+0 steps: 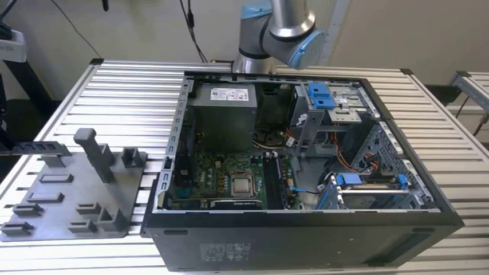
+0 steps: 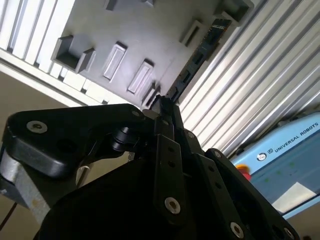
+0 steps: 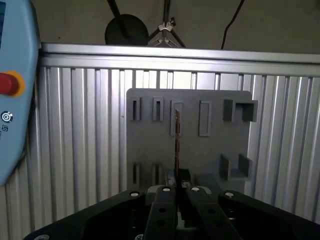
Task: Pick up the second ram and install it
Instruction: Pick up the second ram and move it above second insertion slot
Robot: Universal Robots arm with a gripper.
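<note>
Slatted metal table, grey holder tray on it; claw clamped on second ram, edge-on

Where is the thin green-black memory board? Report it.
The thin green-black memory board sits clamped in the black gripper in both wrist views, over the grey slotted tray.
</note>
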